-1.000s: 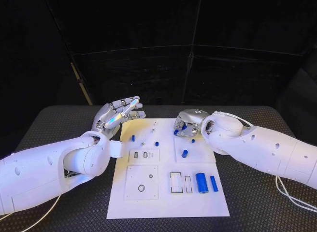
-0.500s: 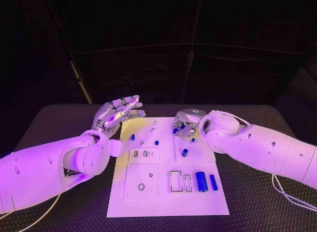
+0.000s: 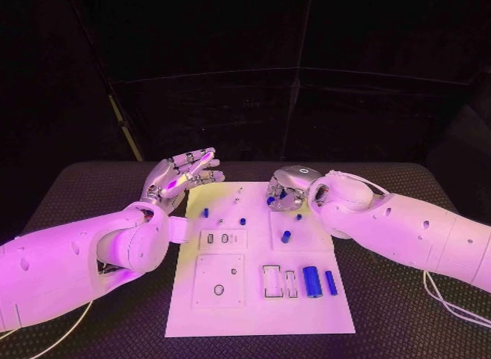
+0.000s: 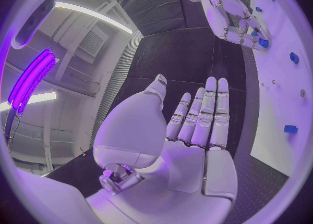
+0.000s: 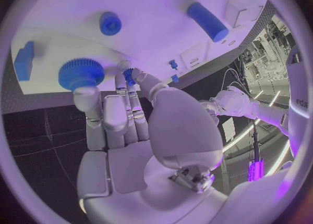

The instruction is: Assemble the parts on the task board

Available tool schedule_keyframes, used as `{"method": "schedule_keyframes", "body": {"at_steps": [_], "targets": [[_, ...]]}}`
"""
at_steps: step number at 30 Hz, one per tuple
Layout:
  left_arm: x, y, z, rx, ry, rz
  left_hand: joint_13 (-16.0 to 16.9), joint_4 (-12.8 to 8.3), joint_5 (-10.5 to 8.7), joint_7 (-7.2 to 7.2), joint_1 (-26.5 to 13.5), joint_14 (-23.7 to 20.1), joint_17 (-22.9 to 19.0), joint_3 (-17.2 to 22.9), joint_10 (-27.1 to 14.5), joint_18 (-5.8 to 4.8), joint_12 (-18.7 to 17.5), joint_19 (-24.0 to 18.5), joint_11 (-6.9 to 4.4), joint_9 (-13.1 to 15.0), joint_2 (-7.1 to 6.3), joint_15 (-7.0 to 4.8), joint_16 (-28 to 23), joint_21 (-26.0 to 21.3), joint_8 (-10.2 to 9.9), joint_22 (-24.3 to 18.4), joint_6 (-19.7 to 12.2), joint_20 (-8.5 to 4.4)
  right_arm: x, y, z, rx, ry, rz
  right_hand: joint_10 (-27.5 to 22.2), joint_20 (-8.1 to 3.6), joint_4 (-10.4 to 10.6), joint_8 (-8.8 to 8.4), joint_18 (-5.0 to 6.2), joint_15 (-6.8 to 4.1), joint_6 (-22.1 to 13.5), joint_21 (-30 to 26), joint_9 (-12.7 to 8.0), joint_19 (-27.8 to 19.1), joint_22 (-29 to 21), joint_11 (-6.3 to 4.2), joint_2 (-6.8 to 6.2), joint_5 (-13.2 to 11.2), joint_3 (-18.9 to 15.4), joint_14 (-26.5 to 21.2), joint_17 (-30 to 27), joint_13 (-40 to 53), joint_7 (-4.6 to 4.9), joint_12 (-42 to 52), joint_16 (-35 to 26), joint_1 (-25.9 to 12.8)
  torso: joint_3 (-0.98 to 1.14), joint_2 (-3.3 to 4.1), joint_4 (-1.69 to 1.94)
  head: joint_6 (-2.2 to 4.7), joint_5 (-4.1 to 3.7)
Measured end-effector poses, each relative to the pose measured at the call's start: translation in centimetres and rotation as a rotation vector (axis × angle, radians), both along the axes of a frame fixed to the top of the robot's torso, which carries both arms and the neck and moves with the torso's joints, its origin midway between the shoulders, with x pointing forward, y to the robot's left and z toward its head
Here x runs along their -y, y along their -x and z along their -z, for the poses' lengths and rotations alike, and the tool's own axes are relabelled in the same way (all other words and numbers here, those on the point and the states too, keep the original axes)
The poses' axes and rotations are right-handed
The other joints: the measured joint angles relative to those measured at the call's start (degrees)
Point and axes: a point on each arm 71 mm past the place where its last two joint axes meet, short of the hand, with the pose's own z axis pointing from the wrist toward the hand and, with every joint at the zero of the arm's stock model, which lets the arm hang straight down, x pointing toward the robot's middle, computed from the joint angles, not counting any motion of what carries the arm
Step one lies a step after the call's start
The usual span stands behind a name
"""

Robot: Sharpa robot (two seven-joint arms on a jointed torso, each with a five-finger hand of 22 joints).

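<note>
While the left hand point(image 3: 184, 173) hangs flat and spread, holding nothing, beyond the ten o'clock corner of the task board point(image 3: 260, 314), the head view puts the right hand point(image 3: 287, 190) over the board's one o'clock part, fingers curled onto a small blue part point(image 3: 272, 201). Loose blue cylinders point(image 3: 311, 282) lie toward four o'clock on the board, which sits mid-bench point(image 3: 84, 187). From the left wrist, that palm point(image 4: 195, 135) shows bare. From the right wrist, fingertips point(image 5: 125, 70) pinch a small blue piece point(image 5: 130, 74) (beside a blue gear point(image 5: 81, 74)).
</note>
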Motion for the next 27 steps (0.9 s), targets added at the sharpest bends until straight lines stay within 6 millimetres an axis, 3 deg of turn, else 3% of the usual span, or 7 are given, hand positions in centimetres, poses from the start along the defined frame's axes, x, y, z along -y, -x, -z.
{"method": "schedule_keyframes", "body": {"at_steps": [12, 27], "targets": [[-0.1, 0.0, 0.0, 0.0, -0.001, -0.001, 0.0, 0.0, 0.0, 0.0, 0.0, 0.0, 0.0, 0.0, 0.0, 0.0, 0.0, 0.0, 0.0, 0.0, 0.0, 0.0, -0.2, 0.0, 0.0, 0.0, 0.0, 0.0, -1.1, 0.2, -1.1, 0.091, -0.114, -0.003, 0.2, -0.21, 0.2, 0.31, 0.01, -0.22, 0.6, 0.7, 0.0, 0.2, 0.8, -0.19, 0.07, -0.2, 0.5, 0.2, 0.2, 0.2, -0.42, 0.0, 0.2, 0.4, -0.04, 0.04, 0.07, 0.79, 0.14], [0.1, 0.0, -0.1, -0.001, 0.001, 0.004, 0.0, 0.0, 0.0, 0.0, 0.0, 0.0, 0.0, 0.0, 0.0, -0.01, 0.0, 0.0, 0.0, 0.0, 0.0, 0.0, -0.2, 0.0, -0.2, 0.0, 0.0, 0.0, -4.6, -1.7, -1.3, 0.125, -0.16, 0.0, 0.2, -0.21, 0.4, 0.14, 0.02, -0.22, 0.5, 0.9, 0.0, 0.2, 1.0, -0.19, 0.07, -0.4, 0.7, 0.2, 0.2, 0.2, -0.45, 0.0, 0.5, 0.4, -0.1, 0.48, 0.39, 0.82, 0.17]]}}
